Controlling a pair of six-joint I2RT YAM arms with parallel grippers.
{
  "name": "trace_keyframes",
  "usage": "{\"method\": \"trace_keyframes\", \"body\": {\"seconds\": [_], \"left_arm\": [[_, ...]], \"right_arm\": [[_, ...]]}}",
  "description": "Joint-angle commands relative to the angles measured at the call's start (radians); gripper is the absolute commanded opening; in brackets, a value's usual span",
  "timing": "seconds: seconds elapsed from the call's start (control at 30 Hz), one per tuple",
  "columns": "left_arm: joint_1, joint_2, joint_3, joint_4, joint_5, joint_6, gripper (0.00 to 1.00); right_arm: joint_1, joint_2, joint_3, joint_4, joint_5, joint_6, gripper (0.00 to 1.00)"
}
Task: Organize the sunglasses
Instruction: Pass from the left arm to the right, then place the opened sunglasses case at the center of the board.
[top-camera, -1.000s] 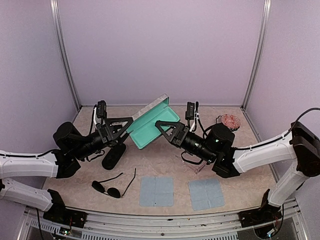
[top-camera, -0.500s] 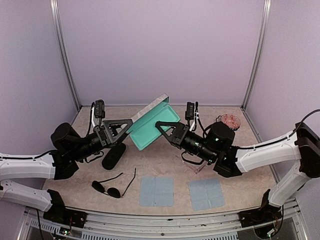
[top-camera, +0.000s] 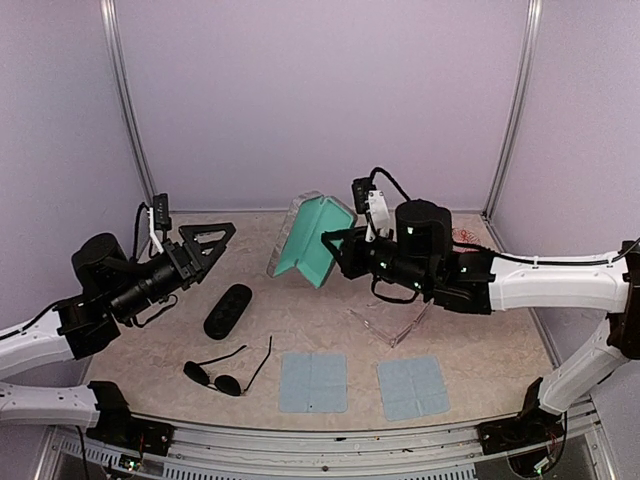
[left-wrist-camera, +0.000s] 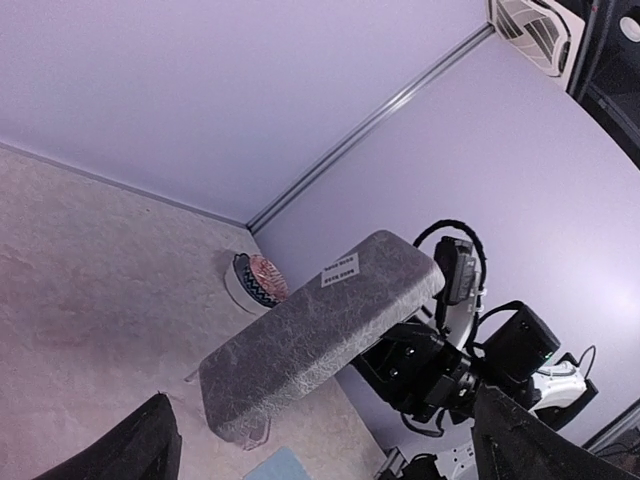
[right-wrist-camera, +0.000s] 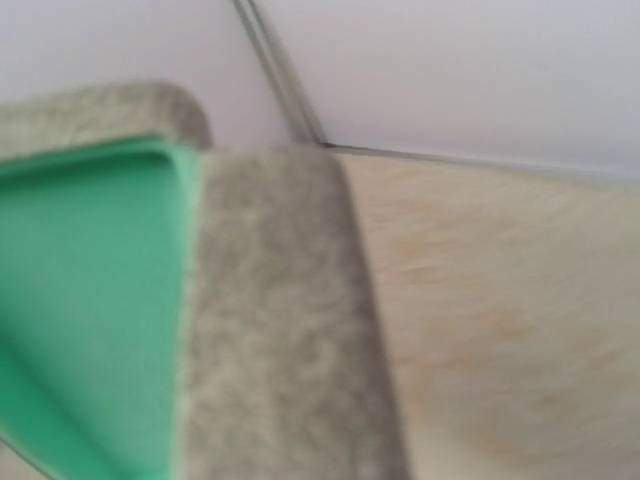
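Above the table (top-camera: 320, 320), right pincer (top-camera: 330, 252) grips the grey case (top-camera: 308, 235); left pincer (top-camera: 215, 248) gapes wide, touching nothing.

Left hand (top-camera: 212, 246) hovered at the left, jaws spread wide, arm stretched high; right hand (top-camera: 334, 250), raised at centre, clamped a case (top-camera: 306, 236).

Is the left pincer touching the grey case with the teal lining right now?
Apart. The top view shows a plain stretch of table between the open left pincer and the raised grey case.
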Motion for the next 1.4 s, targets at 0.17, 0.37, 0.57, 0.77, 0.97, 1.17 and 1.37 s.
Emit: {"method": "trace_keyframes", "body": {"seconds": [0.17,0.37,0.57,0.77,0.97,1.17,1.37], "left_arm": [[0.138,-0.111,0.250,-0.555,-0.084,0.185,0.99],[0.188,-0.113,0.366,-0.715,-0.124,0.300,0.99],[0.190,-0.113,0.385,-0.765,-0.158,0.356,0.99],[0.192,-0.116,0.388,-0.778,-0.195,0.390,0.99],[0.193,-0.115,0.376,-0.760,-0.186,0.436,0.99],[0.198,-0.132,0.313,-0.720,-0.165,0.461,0.99],[0.208,-0.132,0.276,-0.694,-0.122,0.467,0.99]], "right_arm": [[-0.033,0.154,0.357,-0.572,0.190,-0.769,0.00],[-0.038,0.259,0.515,-0.743,0.255,-1.137,0.00],[-0.040,0.404,0.699,-0.969,0.325,-1.325,0.00],[-0.038,0.614,0.961,-1.206,0.329,-1.286,0.00],[-0.033,0.790,1.168,-1.311,0.364,-1.266,0.00],[-0.032,0.863,1.195,-1.267,0.410,-1.304,0.00],[-0.031,0.904,1.203,-1.205,0.428,-1.353,0.06]]}}
